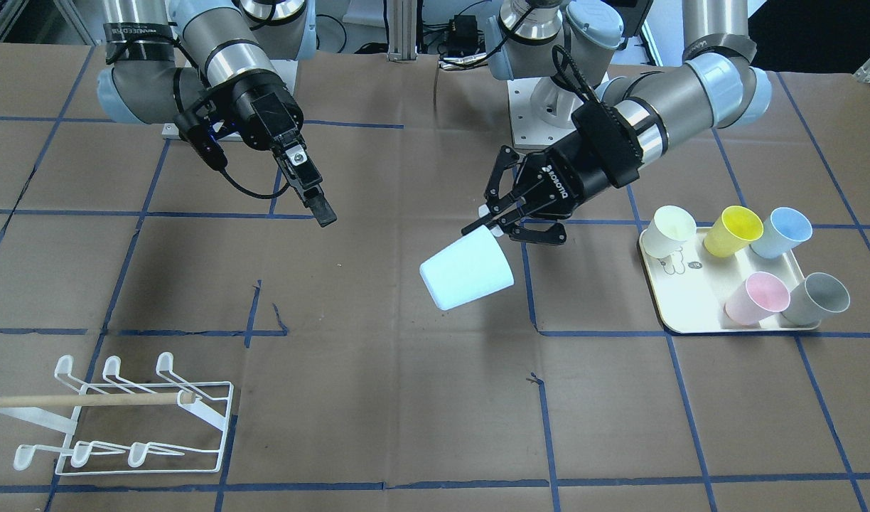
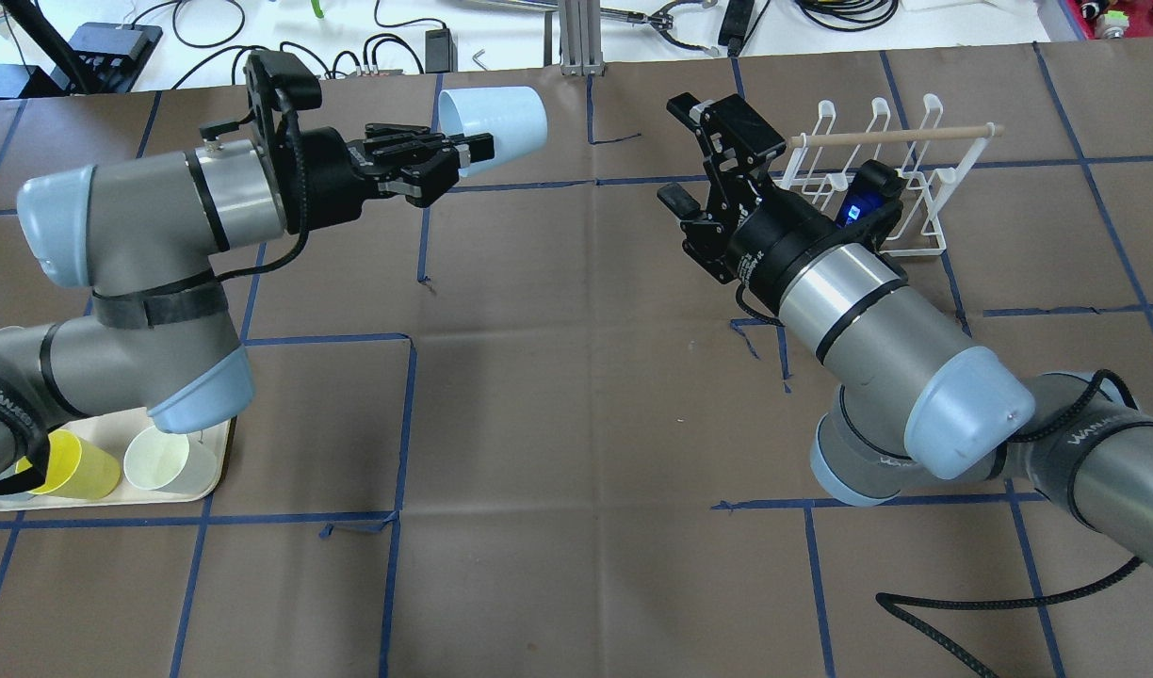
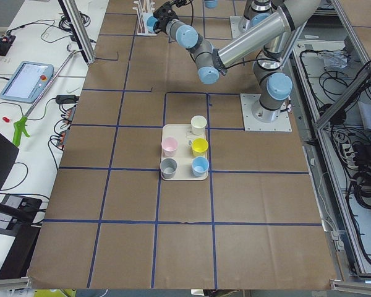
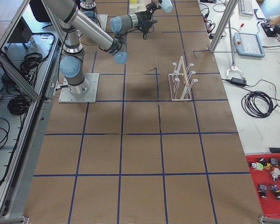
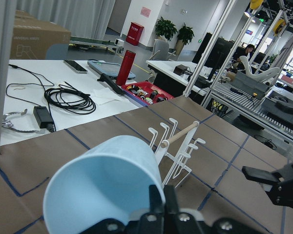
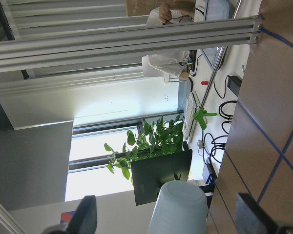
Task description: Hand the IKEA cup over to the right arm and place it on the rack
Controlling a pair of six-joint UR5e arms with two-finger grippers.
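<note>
1. The left arm (image 1: 680, 89) has the pale blue IKEA cup (image 1: 467, 272) up in the air over the middle of the worktop (image 1: 406, 427), clear of the surface.
2. The left jaws are clamped on the cup's rim, looks like one finger inside the mouth and one outside. The cup is tipped on its side, base pointing away from the wrist and over towards the right arm (image 1: 225, 60).
3. The right jaws are spread wide with nothing in them, aimed at the cup. In the right wrist view the cup's base shows between the two fingertips (image 6: 85, 217) but farther out, so there's a clear gap and no contact.
4. The rack (image 1: 133, 419) stands on the worktop on the robot's right side, out near the edge away from the robot, with its wooden handle across the top. It's well apart from the cup.
5. Over on the robot's left there's a cream tray (image 1: 691, 316) with five more cups (image 1: 733, 231) standing mouth-up: cream, yellow, blue, pink and grey.
</note>
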